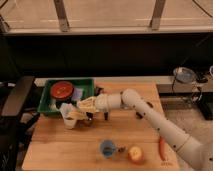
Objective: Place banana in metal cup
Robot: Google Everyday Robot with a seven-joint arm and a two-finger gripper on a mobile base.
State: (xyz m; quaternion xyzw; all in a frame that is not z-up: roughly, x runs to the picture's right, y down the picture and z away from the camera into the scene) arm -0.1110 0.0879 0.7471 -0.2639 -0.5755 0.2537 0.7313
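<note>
My gripper [94,106] is at the left of the wooden table, just in front of the green bin. It is shut on the pale yellow banana [80,110], whose peel-like strips splay out to the left and hang down. The small dark metal cup [88,119] stands right under the banana and the gripper, and they hide most of it. The banana's lower end is at or just above the cup's rim; I cannot tell whether they touch.
A green bin [82,84] with a red bowl [63,90] stands at the back left. A blue cup [107,148], an apple [134,154] and a carrot [162,148] lie near the front edge. A silver pot [184,76] stands on a side stand at the right.
</note>
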